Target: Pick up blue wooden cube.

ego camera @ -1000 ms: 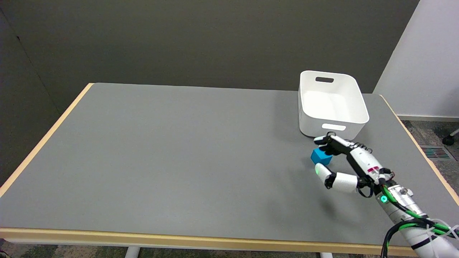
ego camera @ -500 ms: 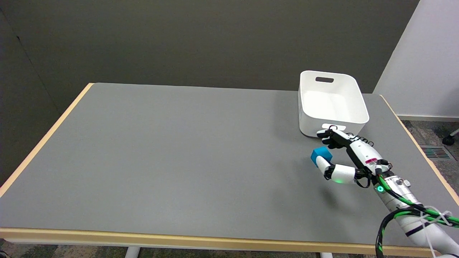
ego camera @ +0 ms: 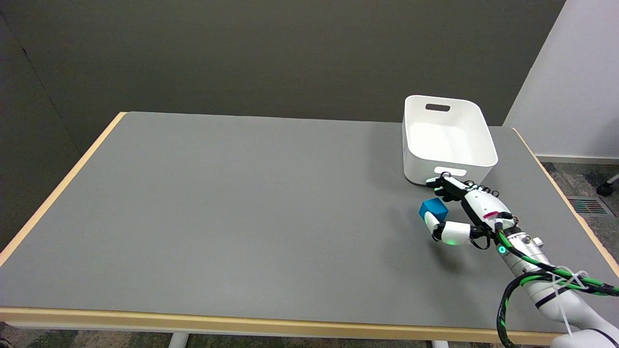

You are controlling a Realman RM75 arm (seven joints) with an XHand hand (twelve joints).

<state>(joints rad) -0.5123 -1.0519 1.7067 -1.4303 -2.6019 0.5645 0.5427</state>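
Blue wooden cube (ego camera: pixel 433 209) sits on the grey table (ego camera: pixel 242 208), toward the 4 o'clock part of the tabletop, just in front of the white plastic bin (ego camera: pixel 447 142), which stands at about 2 o'clock. Right hand (ego camera: pixel 459 212) reaches in from 5 o'clock and brackets the cube: thumb against its near face, fingers (ego camera: pixel 442 186) still open beyond the far side. No hold yet. Green light shows at the wrist.

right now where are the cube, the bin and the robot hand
cube (ego camera: pixel 433 209): head view, on its blue top face
bin (ego camera: pixel 449 170): head view, on its near wall
robot hand (ego camera: pixel 462 212): head view, on its palm
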